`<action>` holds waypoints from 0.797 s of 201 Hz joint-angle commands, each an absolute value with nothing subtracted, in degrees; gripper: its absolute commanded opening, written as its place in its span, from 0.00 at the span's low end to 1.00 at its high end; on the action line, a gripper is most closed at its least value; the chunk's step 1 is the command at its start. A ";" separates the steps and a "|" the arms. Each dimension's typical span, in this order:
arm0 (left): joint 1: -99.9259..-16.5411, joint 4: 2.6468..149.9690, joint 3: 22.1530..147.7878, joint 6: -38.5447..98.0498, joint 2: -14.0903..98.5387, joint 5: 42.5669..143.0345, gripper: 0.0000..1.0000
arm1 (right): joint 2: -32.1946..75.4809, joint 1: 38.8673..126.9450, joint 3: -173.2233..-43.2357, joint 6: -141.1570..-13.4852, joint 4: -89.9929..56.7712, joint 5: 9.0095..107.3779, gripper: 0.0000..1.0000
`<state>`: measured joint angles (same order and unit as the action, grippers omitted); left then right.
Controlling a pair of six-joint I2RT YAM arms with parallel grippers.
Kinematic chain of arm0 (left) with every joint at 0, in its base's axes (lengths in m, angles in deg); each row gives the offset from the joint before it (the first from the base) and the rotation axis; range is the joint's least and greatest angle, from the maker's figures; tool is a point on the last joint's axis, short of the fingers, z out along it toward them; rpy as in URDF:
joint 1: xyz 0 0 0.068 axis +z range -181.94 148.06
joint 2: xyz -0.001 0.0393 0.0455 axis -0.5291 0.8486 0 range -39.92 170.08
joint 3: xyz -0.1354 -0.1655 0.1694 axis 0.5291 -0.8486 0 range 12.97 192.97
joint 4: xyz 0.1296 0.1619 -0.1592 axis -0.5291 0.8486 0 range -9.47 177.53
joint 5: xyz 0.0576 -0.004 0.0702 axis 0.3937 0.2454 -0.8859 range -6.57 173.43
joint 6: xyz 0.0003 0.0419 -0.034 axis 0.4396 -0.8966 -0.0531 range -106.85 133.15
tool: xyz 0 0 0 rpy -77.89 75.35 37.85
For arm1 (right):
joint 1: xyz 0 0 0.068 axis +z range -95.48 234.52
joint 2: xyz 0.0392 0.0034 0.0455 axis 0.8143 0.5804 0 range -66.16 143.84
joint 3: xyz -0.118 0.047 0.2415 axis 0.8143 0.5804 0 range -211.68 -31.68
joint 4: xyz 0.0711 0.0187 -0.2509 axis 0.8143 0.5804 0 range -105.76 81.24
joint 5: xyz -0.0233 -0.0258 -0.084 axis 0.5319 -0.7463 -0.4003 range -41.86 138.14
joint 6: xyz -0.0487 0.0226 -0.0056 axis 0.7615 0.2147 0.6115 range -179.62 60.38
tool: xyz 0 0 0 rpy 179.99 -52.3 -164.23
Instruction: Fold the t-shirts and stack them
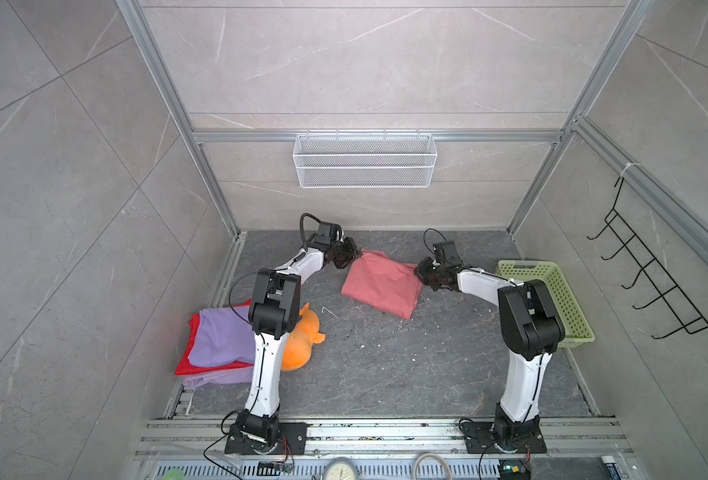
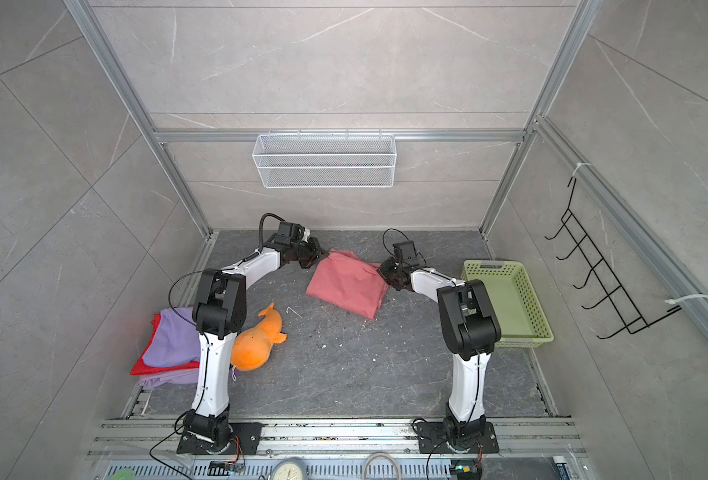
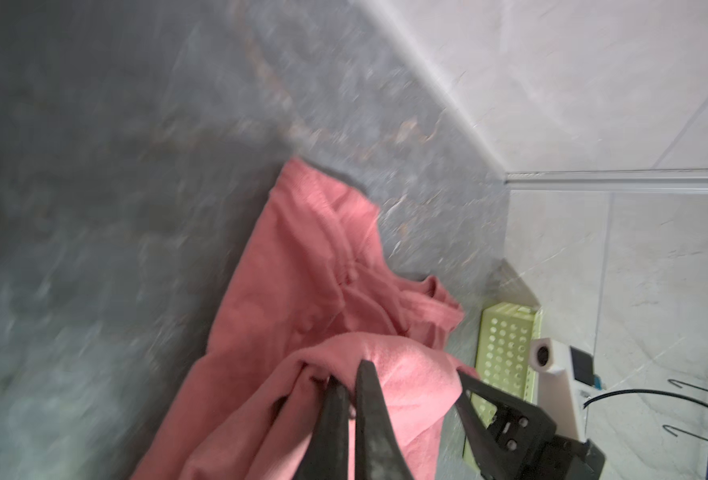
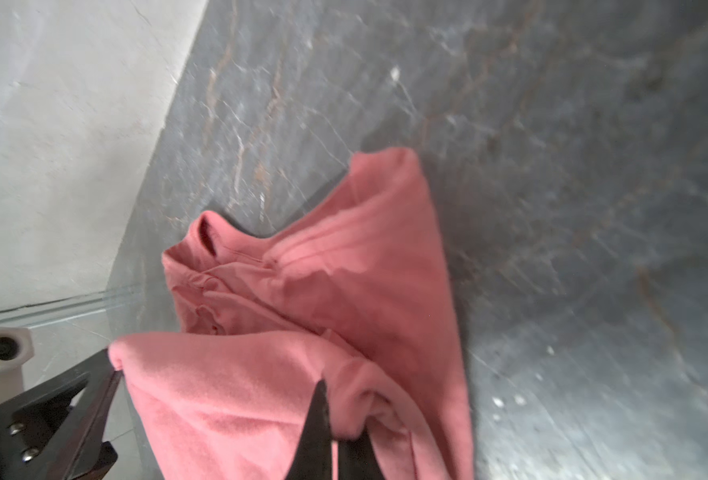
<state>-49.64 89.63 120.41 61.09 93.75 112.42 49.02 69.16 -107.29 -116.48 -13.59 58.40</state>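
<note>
Both top views, red t-shirt (image 1: 184,359) mostly covered

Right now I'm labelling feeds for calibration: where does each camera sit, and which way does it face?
Top views: high above the arm bases, looking down at the table; whole left arm and right arm show.
Left wrist: behind the left gripper, looking along its shut jaws pinching the salmon-pink t-shirt.
Right wrist: behind the right gripper, facing the same t-shirt, jaws shut on it.
Shared: each wrist view also shows the other gripper.
</note>
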 commanded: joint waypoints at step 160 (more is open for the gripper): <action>-46.14 92.56 110.15 47.90 83.96 107.32 0.59 | 41.07 74.85 -103.40 -103.88 -9.80 48.20 0.51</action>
